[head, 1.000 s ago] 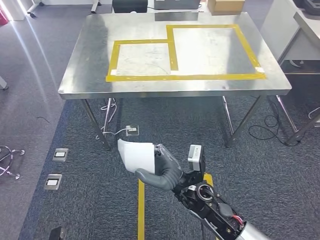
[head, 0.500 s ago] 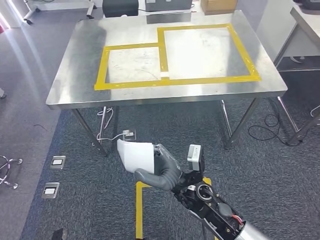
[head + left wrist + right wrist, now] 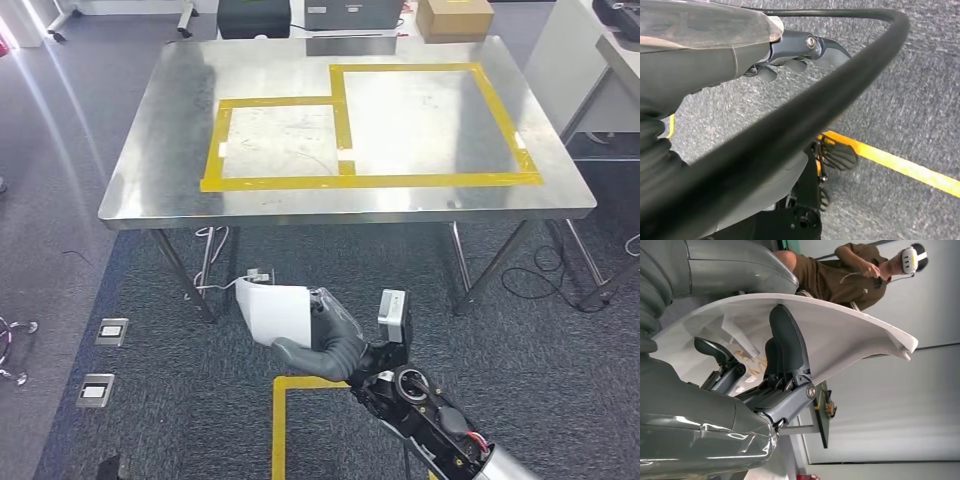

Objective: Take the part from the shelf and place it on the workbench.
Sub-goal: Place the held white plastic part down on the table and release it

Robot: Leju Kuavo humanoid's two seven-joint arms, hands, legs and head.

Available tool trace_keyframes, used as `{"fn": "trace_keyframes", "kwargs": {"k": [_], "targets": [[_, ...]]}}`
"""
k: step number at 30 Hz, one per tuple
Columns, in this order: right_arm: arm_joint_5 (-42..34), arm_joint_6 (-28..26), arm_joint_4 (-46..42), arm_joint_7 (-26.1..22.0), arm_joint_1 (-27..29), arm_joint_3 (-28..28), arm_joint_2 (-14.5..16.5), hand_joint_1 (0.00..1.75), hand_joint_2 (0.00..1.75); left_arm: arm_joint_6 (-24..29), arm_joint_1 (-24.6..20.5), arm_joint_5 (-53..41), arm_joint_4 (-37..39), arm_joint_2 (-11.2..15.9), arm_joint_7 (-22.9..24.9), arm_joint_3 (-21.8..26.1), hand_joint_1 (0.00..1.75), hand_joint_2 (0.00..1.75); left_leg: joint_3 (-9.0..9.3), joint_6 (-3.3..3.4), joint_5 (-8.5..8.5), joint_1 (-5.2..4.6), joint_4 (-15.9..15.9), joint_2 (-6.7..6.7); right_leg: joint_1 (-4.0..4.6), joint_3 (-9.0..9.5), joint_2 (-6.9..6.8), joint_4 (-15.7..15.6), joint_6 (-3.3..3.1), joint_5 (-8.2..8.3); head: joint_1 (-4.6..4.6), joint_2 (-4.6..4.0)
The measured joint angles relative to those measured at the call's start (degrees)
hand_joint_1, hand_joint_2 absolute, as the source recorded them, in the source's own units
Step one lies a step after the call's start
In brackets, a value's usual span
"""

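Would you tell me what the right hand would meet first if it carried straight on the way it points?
Probably carpet: the right hand, holding the white part, points left, below the workbench; depth is unclear.

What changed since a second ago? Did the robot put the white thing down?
No. The whole view shifted because the robot is moving, so the workbench itself did not move. The right hand still holds the white part the same way, above the floor.

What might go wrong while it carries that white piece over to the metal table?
The white part sticks out well beyond the right robot hand, so it might slip or tilt. It is also carried lower than the workbench top, so it may knock the table edge unless raised first.
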Motion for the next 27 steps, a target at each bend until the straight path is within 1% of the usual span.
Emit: {"fn": "trace_keyframes", "kwargs": {"k": [1, 2, 3, 4, 5, 6, 8, 9, 10, 11, 12, 13, 14, 15, 16, 17, 18, 19, 20, 21, 23, 24, 25, 26, 27], "targets": [[0.00, 0.02, 0.01, -0.01, 0.01, 0.00, 0.00, 1.75, 1.75, 0.01, 0.03, 0.02, 0.00, -0.01, 0.00, 0.01, 0.00, 1.75, 0.75, -0.13, -0.51, 0.03, 0.00, -0.09, -0.09, 0.37, -0.03, -2.44, -0.05, 2.56, 0.26, 0.00], [0.00, 0.04, 0.01, -0.01, -0.01, 0.00, 0.00, 1.75, 1.75, 0.02, 0.07, 0.02, 0.00, -0.02, 0.00, 0.02, 0.00, 1.75, 1.47, -0.33, -1.08, 0.06, -0.03, -0.17, -0.16, 1.47, -0.06, -6.55, -0.18, 5.70, 0.55, 0.00], [0.00, 0.06, 0.03, -0.02, -0.04, 0.00, -0.01, 1.75, 1.75, 0.02, 0.06, 0.02, 0.00, -0.04, 0.00, 0.02, 0.00, 1.75, 2.05, -0.62, -1.61, 0.00, 0.00, -0.23, -0.08, 2.81, -0.05, -10.34, -0.37, 8.09, 0.80, -0.01], [0.00, 0.08, 0.04, -0.02, -0.08, 0.01, -0.01, 1.75, 1.75, 0.02, 0.02, 0.02, 0.00, -0.05, 0.00, 0.03, 0.00, 1.75, 2.32, -0.93, -2.01, -0.07, 0.05, -0.29, 0.02, 4.01, -0.05, -13.53, -0.62, 9.45, 1.04, -0.01], [0.00, 0.10, 0.06, -0.01, -0.08, 0.01, -0.02, 1.75, 1.75, 0.02, -0.03, 0.02, 0.00, -0.05, 0.00, 0.04, 0.00, 1.75, 2.29, -1.27, -2.20, -0.14, 0.05, -0.32, 0.15, 4.65, 0.00, -15.29, -0.90, 9.81, 1.15, -0.01], [0.00, 0.13, 0.08, -0.01, -0.09, 0.01, -0.02, 1.75, 1.75, 0.02, -0.09, 0.03, 0.01, -0.05, 0.01, 0.05, 0.00, 1.75, 2.20, -1.58, -2.27, -0.17, 0.00, -0.29, 0.31, 4.94, 0.10, -15.75, -1.18, 9.36, 1.13, -0.01], [0.00, 0.16, 0.02, -0.03, -0.11, 0.01, 0.01, 1.75, 1.75, 0.03, -0.10, 0.03, 0.01, -0.02, -0.01, 0.07, 0.00, 1.75, 2.25, -2.20, -2.53, -0.06, -0.06, -0.17, 0.21, 5.37, 0.27, -16.55, -1.80, 8.98, 0.95, 0.00], [0.00, 0.17, -0.02, -0.06, -0.19, 0.00, 0.02, 1.75, 1.75, 0.03, -0.11, 0.02, 0.01, -0.01, -0.01, 0.07, 0.00, 1.75, 1.96, -2.47, -3.08, -0.03, 0.87, -0.09, 0.10, 5.78, 0.30, -16.93, -2.10, 8.86, 0.68, 0.00], [0.00, 0.20, -0.05, -0.08, -0.31, 0.01, 0.04, 1.75, 1.75, 0.03, -0.19, 0.01, 0.00, 0.00, -0.01, 0.07, 0.00, 1.75, 0.95, -2.70, -4.02, -0.02, 3.03, -0.06, -0.03, 6.26, 0.24, -17.30, -2.40, 8.74, 0.31, 0.00], [0.00, 0.22, -0.05, -0.09, -0.41, 0.02, 0.04, 1.75, 1.75, 0.02, -0.26, 0.00, 0.00, 0.01, -0.01, 0.07, 0.00, 1.75, -1.01, -2.84, -5.30, -0.01, 6.57, -0.03, -0.07, 6.64, 0.14, -17.52, -2.67, 8.56, -0.14, 0.00], [0.00, 0.23, -0.03, -0.09, -0.48, 0.04, 0.04, 1.75, 1.75, 0.02, -0.28, -0.01, 0.00, 0.02, -0.01, 0.07, 0.00, 1.75, -3.68, -2.95, -6.63, -0.02, 10.87, -0.03, -0.03, 6.93, 0.05, -17.62, -2.92, 8.31, -0.61, 0.00], [0.00, 0.24, 0.00, -0.09, -0.48, 0.06, 0.04, 1.75, 1.75, 0.03, -0.23, 0.00, 0.00, 0.02, -0.01, 0.07, 0.00, 1.75, -6.36, -3.02, -7.44, -0.03, 14.68, -0.03, 0.02, 7.21, 0.02, -17.64, -3.10, 8.04, -0.91, 0.00], [0.00, 0.24, 0.03, -0.08, -0.44, 0.08, 0.04, 1.75, 1.75, 0.03, -0.10, 0.01, 0.01, 0.02, -0.01, 0.07, 0.00, 1.75, -8.39, -3.04, -7.27, -0.03, 16.98, -0.03, 0.09, 7.58, 0.06, -17.64, -3.23, 7.70, -1.16, 0.00], [0.00, 0.24, 0.05, -0.08, -0.40, 0.09, 0.04, 1.75, 1.75, 0.04, 0.02, 0.01, 0.01, 0.02, -0.01, 0.07, 0.00, 1.75, -9.28, -2.99, -5.79, -0.03, 16.89, -0.03, 0.14, 8.07, 0.13, -17.64, -3.28, 7.32, -1.39, 0.00], [-0.02, 0.24, 0.07, -0.08, -0.39, 0.10, 0.04, 1.75, 1.75, 0.04, 0.08, 0.01, 0.02, 0.03, -0.01, 0.07, 0.00, 1.75, -8.99, -2.84, -3.25, -0.05, 14.47, -0.03, 0.18, 8.67, 0.21, -17.64, -3.26, 6.90, -1.65, 0.00], [-0.04, 0.24, 0.07, -0.08, -0.41, 0.11, 0.04, 1.75, 1.75, 0.04, 0.09, 0.00, 0.02, 0.06, -0.01, 0.07, 0.00, 1.75, -7.84, -2.59, -0.24, -0.10, 10.50, -0.03, 0.21, 9.28, 0.27, -17.66, -3.17, 6.45, -1.94, 0.00], [-0.09, 0.23, 0.07, -0.09, -0.46, 0.11, 0.04, 1.75, 1.75, 0.04, 0.07, 0.00, 0.04, 0.14, -0.01, 0.07, 0.00, 1.75, -6.39, -2.30, 1.95, -0.28, 6.53, -0.02, 0.35, 9.68, 0.32, -17.65, -2.99, 5.96, -2.19, 0.00], [-0.14, 0.23, 0.06, -0.10, -0.51, 0.11, 0.05, 1.75, 1.75, 0.05, 0.00, 0.00, 0.05, 0.21, -0.01, 0.08, 0.00, 1.75, -5.14, -1.97, 3.09, -0.44, 3.31, 0.00, 0.45, 9.92, 0.36, -17.64, -2.75, 5.53, -2.38, 0.00], [-0.18, 0.24, 0.05, -0.10, -0.56, 0.11, 0.05, 1.75, 1.75, 0.05, -0.06, 0.00, 0.06, 0.27, -0.01, 0.08, 0.00, 1.75, -4.35, -1.68, 3.30, -0.62, 1.44, 0.03, 0.54, 10.03, 0.38, -17.69, -2.49, 5.19, -2.44, 0.00], [-0.21, 0.25, 0.03, -0.11, -0.60, 0.11, 0.06, 1.75, 1.75, 0.06, -0.11, 0.00, 0.07, 0.31, -0.01, 0.09, 0.00, 1.75, -3.99, -1.42, 2.79, -0.77, 0.81, 0.04, 0.60, 10.06, 0.38, -17.81, -2.21, 4.94, -2.41, 0.00], [-0.22, 0.28, -0.03, -0.10, -0.65, 0.10, 0.09, 1.75, 1.75, 0.06, -0.13, 0.00, 0.07, 0.28, -0.01, 0.09, 0.00, 1.75, -3.51, -0.94, 2.41, -0.55, 0.25, 0.09, 0.58, 10.41, 0.32, -17.90, -1.66, 4.47, -2.25, 0.00], [-0.22, 0.30, -0.06, -0.11, -0.70, 0.10, 0.10, 1.75, 1.75, 0.07, -0.09, 0.00, 0.07, 0.25, -0.01, 0.09, 0.00, 1.75, -3.09, -0.63, 2.23, -0.36, 0.02, 0.14, 0.58, 10.23, 0.25, -17.05, -1.35, 3.88, -2.06, 0.00], [-0.22, 0.31, -0.08, -0.13, -0.76, 0.09, 0.12, 1.75, 1.75, 0.08, -0.06, 0.00, 0.08, 0.22, -0.01, 0.09, 0.00, 1.75, -2.56, -0.31, 2.02, -0.15, -0.21, 0.19, 0.54, 9.34, 0.18, -14.81, -1.04, 2.80, -1.78, 0.00], [-0.22, 0.31, -0.09, -0.15, -0.79, 0.09, 0.13, 1.75, 1.75, 0.09, -0.03, 0.00, 0.08, 0.20, -0.01, 0.10, 0.00, 1.75, -2.04, -0.03, 1.74, -0.07, -0.33, 0.24, 0.40, 7.63, 0.11, -11.31, -0.77, 1.38, -1.45, 0.00], [-0.22, 0.32, -0.05, -0.16, -0.79, 0.09, 0.12, 1.75, 1.75, 0.10, -0.04, 0.00, 0.09, 0.20, -0.01, 0.10, 0.00, 1.75, -1.60, 0.21, 1.37, -0.05, -0.35, 0.24, 0.28, 5.25, 0.07, -6.89, -0.53, -0.13, -1.10, 0.00]]}}
